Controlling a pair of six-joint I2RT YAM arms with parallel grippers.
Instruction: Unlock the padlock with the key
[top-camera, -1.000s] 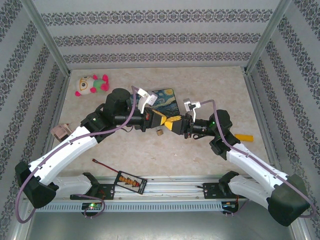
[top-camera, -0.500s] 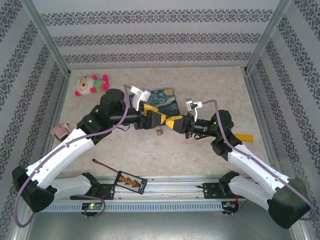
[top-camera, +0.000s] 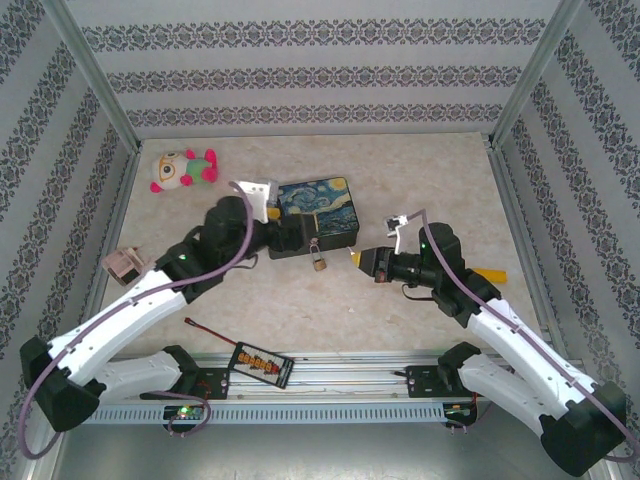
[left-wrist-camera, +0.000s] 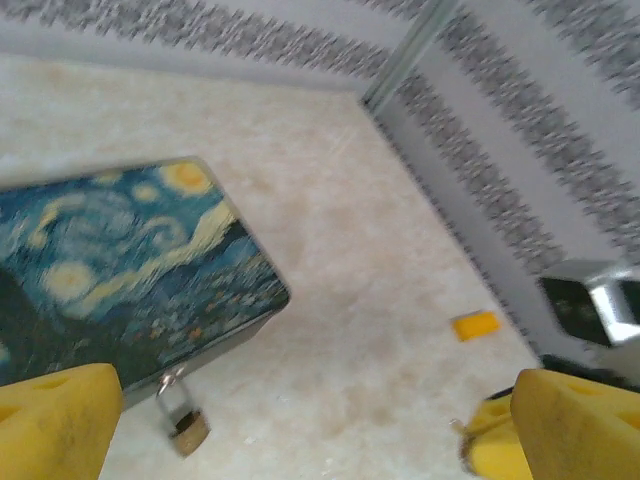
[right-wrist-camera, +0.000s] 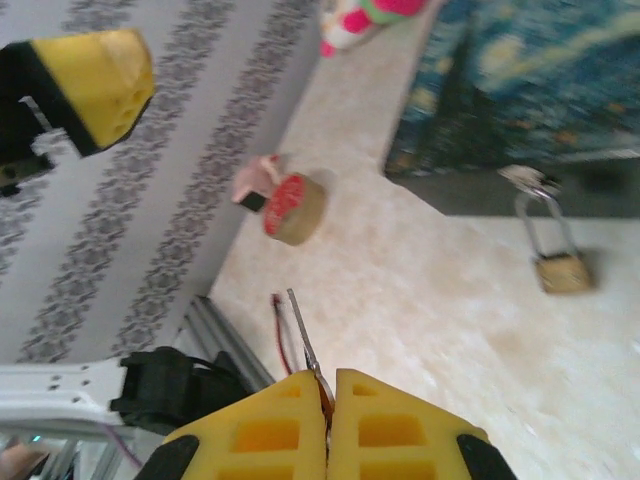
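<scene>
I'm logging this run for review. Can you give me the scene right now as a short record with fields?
padlock: lies on the table, shackle through the hasp of the tin box; shackle looks closed
key: thin blade seen edge-on, pinched in the right gripper, apart from the padlock
left gripper: open, holding nothing, by the box's near side
other items: plush toy far left; yellow block to the right

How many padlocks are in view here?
1. The padlock hangs by its shackle from the front edge of the tin box. Another could be hidden behind the box.
</scene>
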